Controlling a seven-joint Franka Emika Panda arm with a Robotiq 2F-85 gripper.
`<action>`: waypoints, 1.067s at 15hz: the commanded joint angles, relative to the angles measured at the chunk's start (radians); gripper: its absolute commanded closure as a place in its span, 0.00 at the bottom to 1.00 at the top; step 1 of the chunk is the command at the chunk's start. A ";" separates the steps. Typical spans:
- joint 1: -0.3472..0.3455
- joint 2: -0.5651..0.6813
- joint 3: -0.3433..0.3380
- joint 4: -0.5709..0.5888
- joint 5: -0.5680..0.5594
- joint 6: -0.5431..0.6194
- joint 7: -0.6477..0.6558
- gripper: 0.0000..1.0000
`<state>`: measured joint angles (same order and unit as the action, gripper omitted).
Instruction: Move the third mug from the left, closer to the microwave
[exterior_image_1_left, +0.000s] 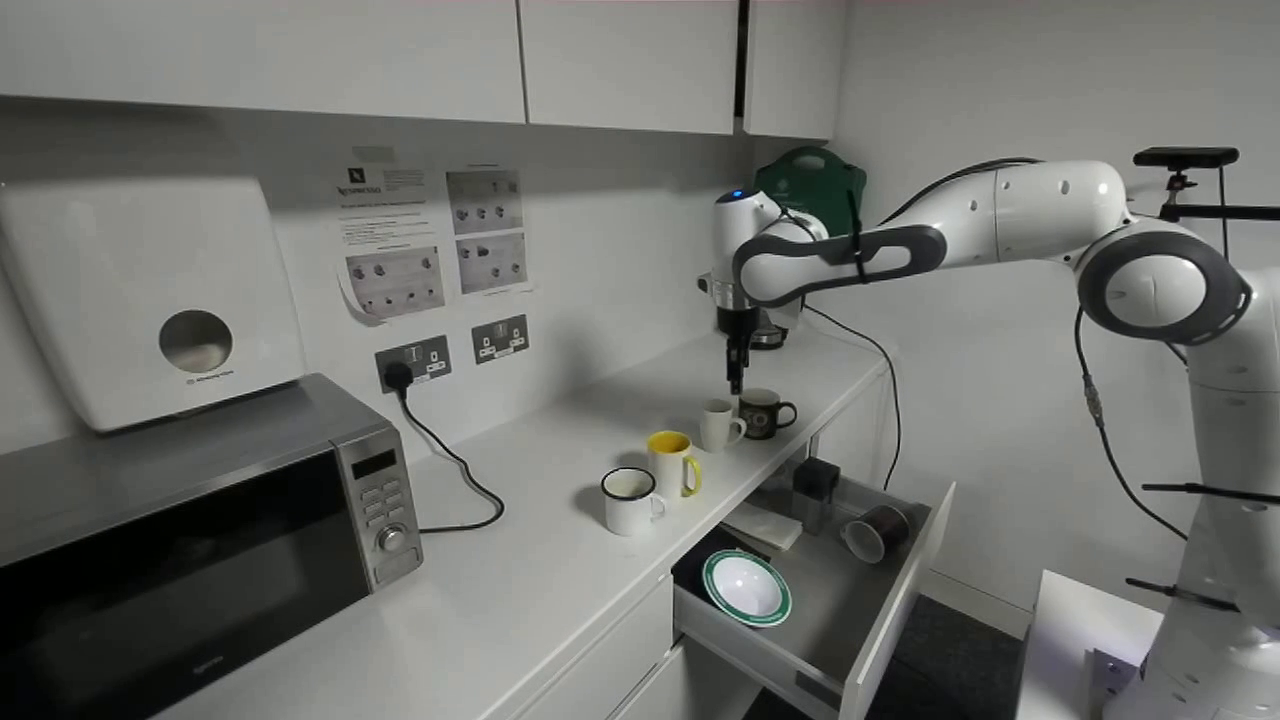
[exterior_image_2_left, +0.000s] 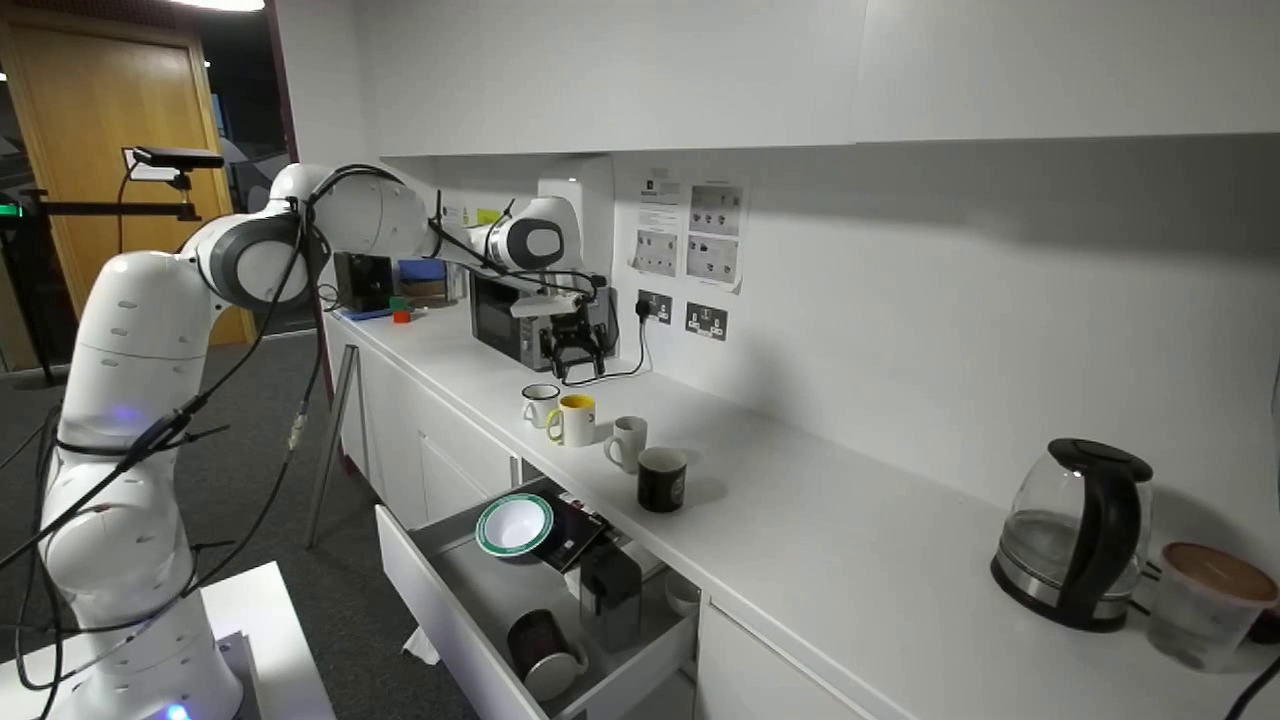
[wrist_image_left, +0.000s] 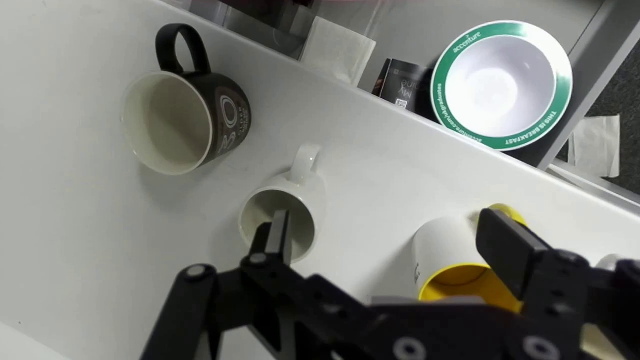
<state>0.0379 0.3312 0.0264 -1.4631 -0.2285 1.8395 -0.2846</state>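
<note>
Clock centred on the target, as laid out in an exterior view. Target: narrow, plain white, ceramic-looking mug (exterior_image_1_left: 715, 428), upright on the long, smooth white counter (exterior_image_1_left: 540, 460), third in a row of four. At 8 o'clock, just beside it: white cylindrical mug with yellow inside and handle (exterior_image_1_left: 668, 468). Further out, between 7 and 8: squat white cup with dark rim (exterior_image_1_left: 629, 510). Between 2 and 3, near but apart: round black mug with pale inside (exterior_image_1_left: 758, 414). The boxy silver-grey microwave with dark glass door (exterior_image_1_left: 200, 540) is well apart, roughly 9.

Handles face the counter's front edge and the open grey-floored drawer (exterior_image_1_left: 825, 590) at 5. My reading: set so, rims and backs are free for a grasp. Two neighbours crowd the way to the microwave, so lifting seems wiser than sliding.

The white, glossy, jointed arm (exterior_image_1_left: 1030, 215) reaches across from about 2 o'clock, wrist bent so the black two-fingered gripper (wrist_image_left: 386, 215) points straight down, at 1 o'clock. Fingers (wrist_image_left: 507, 245) spread wide, nothing between. In the wrist view one crosses the target's mouth, the other overlaps the yellow-handled mug; contact doubtful. Probably wants shifting over the target before lowering.
</note>
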 joint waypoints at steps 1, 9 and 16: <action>0.016 0.020 0.018 0.018 0.017 0.007 0.040 0.00; 0.048 0.120 0.010 0.103 -0.020 0.013 0.080 0.00; 0.010 0.203 -0.015 0.202 -0.012 0.014 0.033 0.00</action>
<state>0.0735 0.4845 0.0148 -1.3420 -0.2430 1.8515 -0.2165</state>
